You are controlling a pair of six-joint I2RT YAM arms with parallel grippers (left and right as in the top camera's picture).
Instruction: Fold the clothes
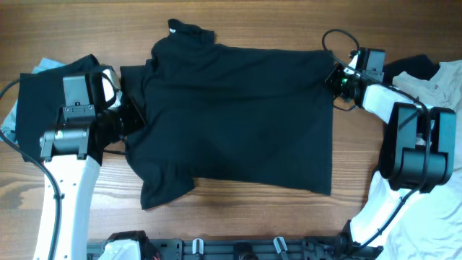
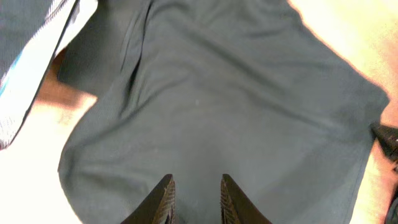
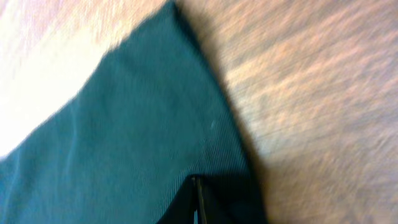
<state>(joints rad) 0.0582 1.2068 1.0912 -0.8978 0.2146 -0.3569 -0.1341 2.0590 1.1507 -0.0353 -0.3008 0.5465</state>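
Observation:
A black T-shirt [image 1: 238,115] lies spread on the wooden table, collar [image 1: 189,30] at the left side. My left gripper [image 1: 133,115] is at the shirt's left edge, near a sleeve. In the left wrist view its fingers [image 2: 195,196] stand apart over the dark cloth [image 2: 211,106], with fabric showing between them. My right gripper [image 1: 336,81] is at the shirt's far right corner. In the right wrist view its fingers [image 3: 196,193] are pressed together on the shirt's edge [image 3: 143,124], next to bare wood.
A pile of dark and light blue clothes [image 1: 36,79] lies under the left arm at the left edge. White garments [image 1: 433,79] lie at the right, around the right arm's base. A black cable [image 1: 336,36] loops near the right gripper.

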